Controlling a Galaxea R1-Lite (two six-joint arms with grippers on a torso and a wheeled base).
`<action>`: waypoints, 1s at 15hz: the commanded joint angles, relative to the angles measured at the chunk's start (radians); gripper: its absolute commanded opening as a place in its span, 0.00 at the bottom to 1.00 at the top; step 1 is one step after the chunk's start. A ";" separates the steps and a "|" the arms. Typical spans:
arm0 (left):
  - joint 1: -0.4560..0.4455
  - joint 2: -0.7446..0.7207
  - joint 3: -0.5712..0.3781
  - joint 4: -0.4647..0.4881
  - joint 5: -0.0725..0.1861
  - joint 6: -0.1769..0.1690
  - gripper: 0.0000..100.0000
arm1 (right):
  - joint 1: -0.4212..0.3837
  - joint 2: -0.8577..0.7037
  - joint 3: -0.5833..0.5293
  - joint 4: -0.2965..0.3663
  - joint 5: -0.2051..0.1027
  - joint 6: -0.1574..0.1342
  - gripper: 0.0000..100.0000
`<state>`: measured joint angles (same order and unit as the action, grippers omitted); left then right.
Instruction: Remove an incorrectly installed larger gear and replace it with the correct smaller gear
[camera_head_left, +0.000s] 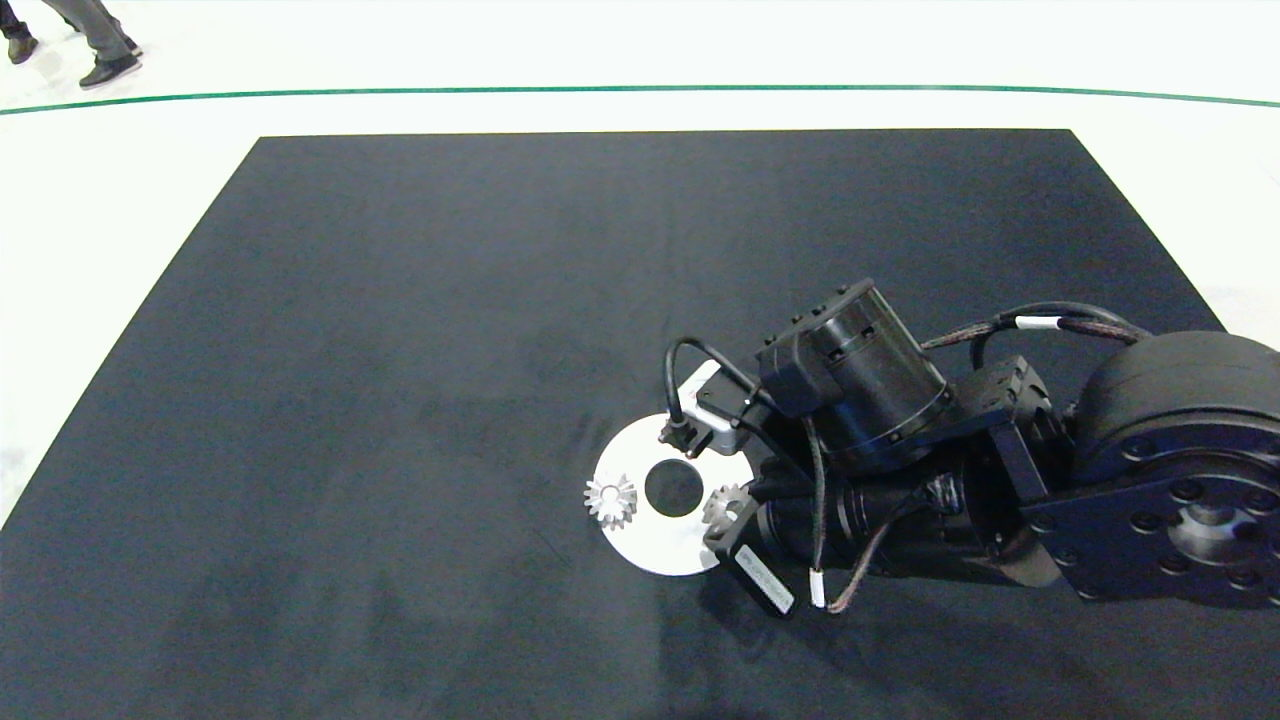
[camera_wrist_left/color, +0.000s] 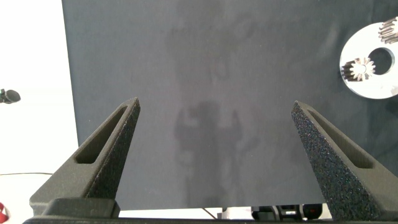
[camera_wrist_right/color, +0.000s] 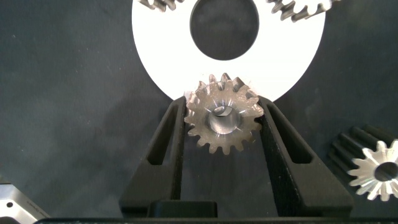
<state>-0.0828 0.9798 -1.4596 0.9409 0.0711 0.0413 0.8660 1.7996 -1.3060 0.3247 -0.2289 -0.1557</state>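
A black mat (camera_head_left: 420, 350) covers most of the counter, with a pale strip around it. At the far corner of the head view, a person's shoes (camera_head_left: 108, 68) stand beyond the green line.

The right arm (camera_head_left: 1000, 460) reaches in from the right and bends down over the mat. Its wrist sits at the right-hand edge of a flat white ring disc (camera_head_left: 640, 545) that has a round hole in its middle.

The left claw (camera_wrist_left/color: 216, 109) hangs over bare mat, well apart from the disc. Its two fingers are spread wide with nothing between them.

The right claw (camera_wrist_right/color: 224, 102) is low at the near rim of the disc. Its fingers are closed on the larger gear (camera_wrist_right/color: 224, 116), one finger against the teeth on each side. That gear lies flat with its centre hole facing up. It sits half on the disc's edge and half over the mat.

Two more gears (camera_wrist_right/color: 305, 7) sit at the far side of the disc, only partly in the right wrist view.

The smaller gear (camera_wrist_right/color: 376, 169) lies on the mat beside the right claw, off the disc. Its pointed teeth are bright, and part of it is cut off by the picture's edge.
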 joint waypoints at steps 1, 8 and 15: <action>0.000 0.000 -0.001 0.006 0.001 0.000 1.00 | -0.001 0.011 0.005 0.002 0.000 -0.001 0.34; 0.000 -0.007 -0.001 0.006 0.001 0.000 1.00 | -0.001 0.017 0.002 -0.003 0.000 0.002 0.34; 0.000 -0.012 -0.002 0.006 0.001 0.000 1.00 | -0.001 0.015 0.004 -0.006 0.000 0.002 0.34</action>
<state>-0.0826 0.9694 -1.4615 0.9413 0.0715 0.0409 0.8649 1.8166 -1.3036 0.3170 -0.2270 -0.1519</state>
